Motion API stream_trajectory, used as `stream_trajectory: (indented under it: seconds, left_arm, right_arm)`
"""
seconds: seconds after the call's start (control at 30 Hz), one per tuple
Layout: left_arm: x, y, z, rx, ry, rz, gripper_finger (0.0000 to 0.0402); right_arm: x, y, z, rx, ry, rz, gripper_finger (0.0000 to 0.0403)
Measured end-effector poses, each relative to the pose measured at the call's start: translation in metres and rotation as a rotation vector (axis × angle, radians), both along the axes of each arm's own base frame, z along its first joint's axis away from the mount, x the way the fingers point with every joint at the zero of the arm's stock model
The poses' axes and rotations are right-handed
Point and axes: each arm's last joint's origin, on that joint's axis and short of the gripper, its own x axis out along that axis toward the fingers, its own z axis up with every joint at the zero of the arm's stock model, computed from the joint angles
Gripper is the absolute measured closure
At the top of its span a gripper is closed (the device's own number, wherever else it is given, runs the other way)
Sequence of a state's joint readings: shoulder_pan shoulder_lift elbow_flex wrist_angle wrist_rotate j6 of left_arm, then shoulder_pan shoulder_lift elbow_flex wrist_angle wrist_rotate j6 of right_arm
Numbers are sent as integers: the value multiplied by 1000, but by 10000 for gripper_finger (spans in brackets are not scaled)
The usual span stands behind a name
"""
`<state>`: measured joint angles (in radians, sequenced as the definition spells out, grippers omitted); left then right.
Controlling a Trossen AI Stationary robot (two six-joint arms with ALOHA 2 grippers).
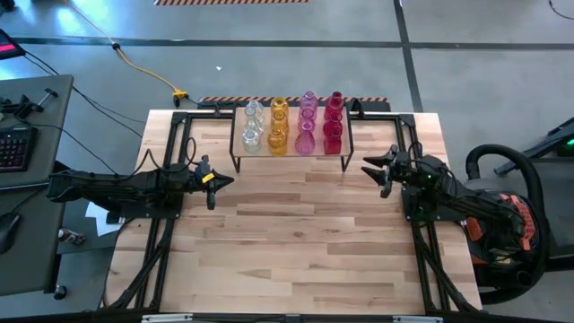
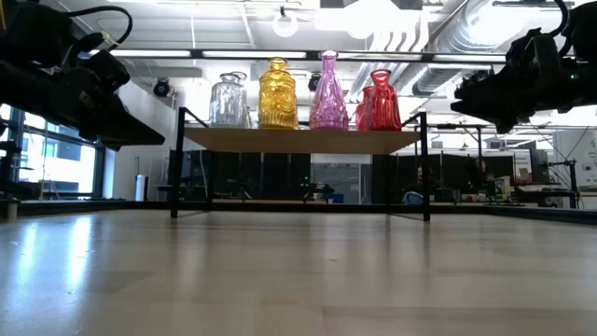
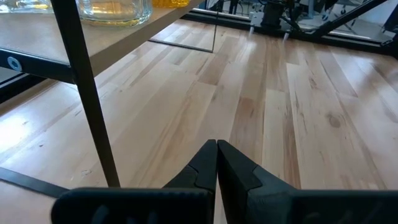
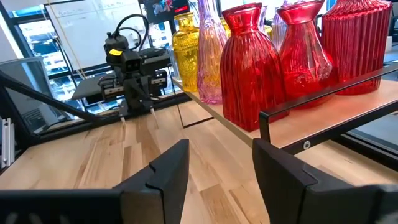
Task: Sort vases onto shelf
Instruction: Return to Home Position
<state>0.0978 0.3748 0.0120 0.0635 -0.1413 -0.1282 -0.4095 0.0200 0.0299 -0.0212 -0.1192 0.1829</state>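
Several glass vases stand upright on their bases on the shelf (image 1: 289, 156) at the table's far middle, in rows by colour: clear (image 1: 252, 126), amber (image 1: 279, 126), pink (image 1: 307, 124) and red (image 1: 334, 124). In the low view they line the shelf top (image 2: 298, 141). My left gripper (image 1: 230, 180) hovers shut left of the shelf's near left leg, its tips together (image 3: 216, 144). My right gripper (image 1: 368, 168) hovers open off the shelf's near right corner, with nothing between its fingers (image 4: 221, 149); the red vases (image 4: 249, 68) stand just beyond it.
The wooden plank tabletop (image 1: 296, 251) lies bare in front of the shelf. The shelf's thin black legs (image 3: 87, 93) stand close to both grippers. A keyboard (image 1: 13, 148) sits on a desk to the left, and a black hose (image 1: 502, 166) lies beyond the right edge.
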Motion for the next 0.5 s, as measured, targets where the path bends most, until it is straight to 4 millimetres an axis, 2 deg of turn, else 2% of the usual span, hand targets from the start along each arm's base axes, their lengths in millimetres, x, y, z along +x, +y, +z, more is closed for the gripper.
stream_trajectory:
  seconds: [0.27,0.5]
  left_arm:
    - [-3,0,6,6,-60,0,398]
    - [-11,-1,20,20,-210,0,398]
  right_arm:
    - [0,0,0,0,0,-4,242]
    - [0,0,0,0,1,-3,242]
